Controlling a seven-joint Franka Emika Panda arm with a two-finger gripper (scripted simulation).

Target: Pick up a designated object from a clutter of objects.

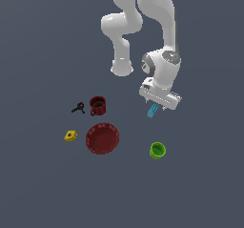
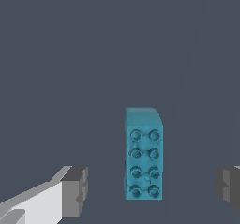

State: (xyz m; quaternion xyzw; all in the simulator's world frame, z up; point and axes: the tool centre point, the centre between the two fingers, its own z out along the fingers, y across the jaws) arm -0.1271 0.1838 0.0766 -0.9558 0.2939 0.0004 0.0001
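Cyan studded brick (image 2: pixel 144 157) lies flat on the grey floor (image 1: pixel 200 189), untouched, between the spread-wide fingers of the gripper (image 2: pixel 152 185) directly above it, with green cup (image 1: pixel 157 150) near and red bowl (image 1: pixel 102 138) farther off.

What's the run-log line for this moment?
phase: pre-grasp | gripper: open, fingers either side of cyan brick, no contact | brick: lying on floor, studs up | other clutter: apart from brick

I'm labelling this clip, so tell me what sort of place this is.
A simulated tabletop workspace, most likely: a flat, featureless grey surface with no walls or furniture. A white arm's gripper hangs over a cyan studded brick, with a red bowl and green cup scattered nearby.
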